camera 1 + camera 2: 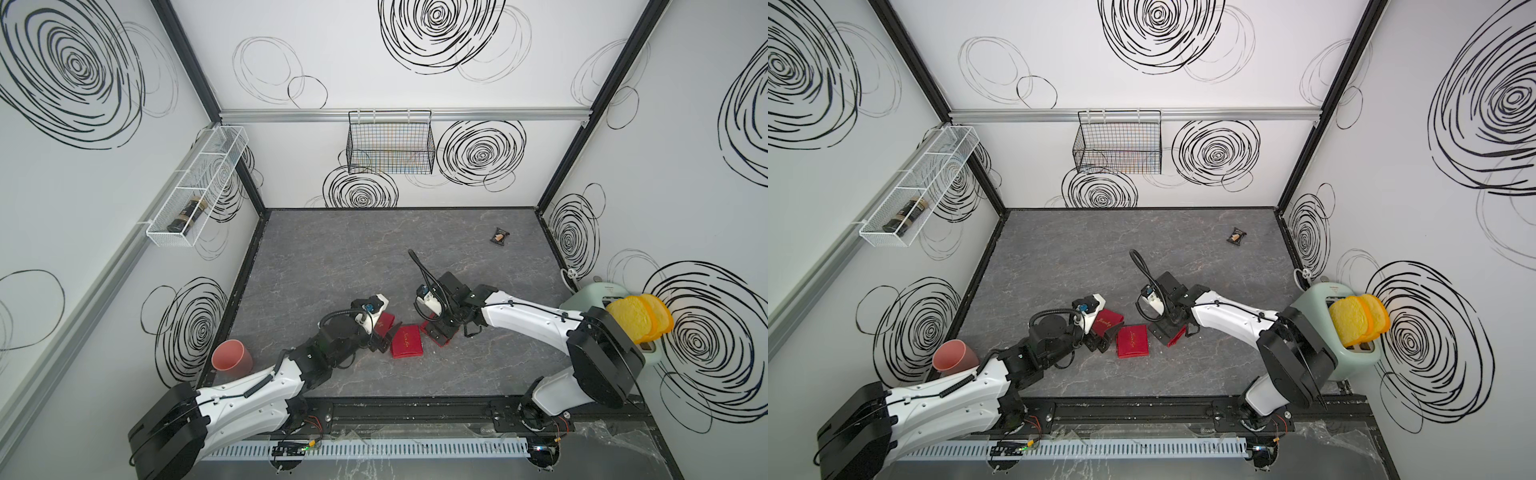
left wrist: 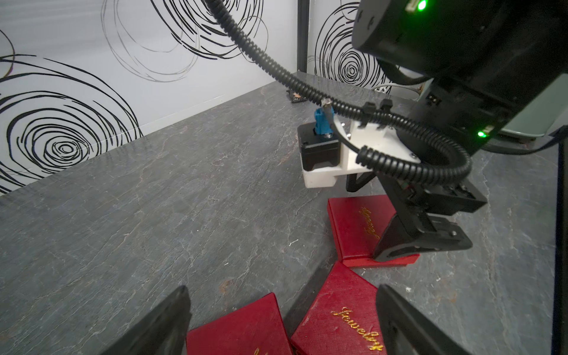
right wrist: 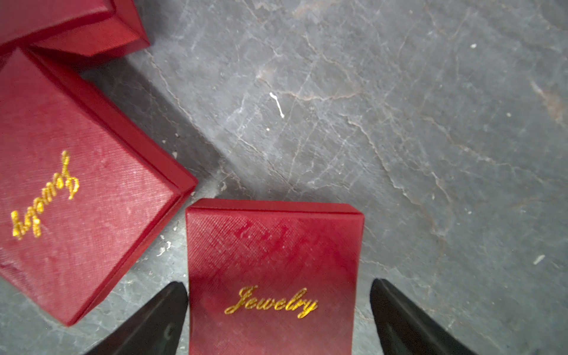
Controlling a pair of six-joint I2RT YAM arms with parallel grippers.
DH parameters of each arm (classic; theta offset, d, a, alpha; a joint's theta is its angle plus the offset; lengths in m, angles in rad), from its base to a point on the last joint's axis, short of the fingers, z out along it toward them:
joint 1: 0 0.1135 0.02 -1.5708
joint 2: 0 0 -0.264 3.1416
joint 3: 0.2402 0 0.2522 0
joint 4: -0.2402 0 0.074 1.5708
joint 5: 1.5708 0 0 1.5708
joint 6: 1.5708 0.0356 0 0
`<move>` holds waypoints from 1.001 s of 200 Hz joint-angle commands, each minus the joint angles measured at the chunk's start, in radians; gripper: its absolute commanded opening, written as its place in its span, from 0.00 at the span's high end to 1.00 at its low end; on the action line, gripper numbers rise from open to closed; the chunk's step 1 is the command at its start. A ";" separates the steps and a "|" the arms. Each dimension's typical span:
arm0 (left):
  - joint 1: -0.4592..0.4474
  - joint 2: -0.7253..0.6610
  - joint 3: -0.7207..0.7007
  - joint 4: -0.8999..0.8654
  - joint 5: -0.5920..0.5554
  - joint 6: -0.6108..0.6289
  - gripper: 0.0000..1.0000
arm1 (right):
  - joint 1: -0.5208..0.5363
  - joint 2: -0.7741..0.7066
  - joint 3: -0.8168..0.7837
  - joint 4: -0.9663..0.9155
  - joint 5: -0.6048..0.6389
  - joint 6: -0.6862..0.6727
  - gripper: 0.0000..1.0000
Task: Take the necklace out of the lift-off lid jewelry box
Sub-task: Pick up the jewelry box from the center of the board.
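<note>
In both top views three red jewelry boxes lie in a row towards the near side of the grey table [image 1: 1059, 257]: the left box [image 1: 1106, 322], the middle box [image 1: 1133, 341] and the right box [image 1: 1177, 336]. Every lid is on, so the necklace is hidden. Which box holds it cannot be told. From above the middle box looks almost square, and its gold lettering runs near to far. The left box sits turned, one corner pointing far-right. The left gripper [image 1: 1108, 336] hangs low over the left box's near-right edge. The right gripper [image 1: 1165, 332] covers most of the right box.

In the left wrist view the left gripper [image 2: 282, 289] is spread wide. The left box [image 2: 239, 329] and the middle box [image 2: 338, 319] both show between its fingers.

In the right wrist view the right gripper [image 3: 278, 282] is also spread. One finger stands on each side of the right box [image 3: 273, 252], close beside it. The box's length runs straight away from the fingers, and "Jewelry" reads across its width.
</note>
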 commanded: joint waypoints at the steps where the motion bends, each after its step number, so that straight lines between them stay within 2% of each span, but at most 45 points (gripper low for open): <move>1: -0.009 0.007 0.023 0.014 0.014 0.010 0.04 | -0.003 0.018 0.003 -0.027 -0.009 -0.023 0.03; 104: -0.012 0.032 0.033 0.011 0.021 0.018 0.04 | -0.012 0.036 -0.002 -0.016 -0.015 -0.021 0.03; 118: -0.014 0.033 0.034 0.007 0.019 0.020 0.04 | -0.013 0.039 0.000 -0.016 -0.019 -0.020 0.00; 168: -0.017 0.028 0.033 0.001 0.009 0.022 0.04 | -0.020 0.051 0.012 -0.019 -0.037 -0.007 0.18; 200: -0.018 0.029 0.032 0.000 0.000 0.020 0.04 | -0.022 0.026 0.027 -0.024 -0.024 0.020 0.18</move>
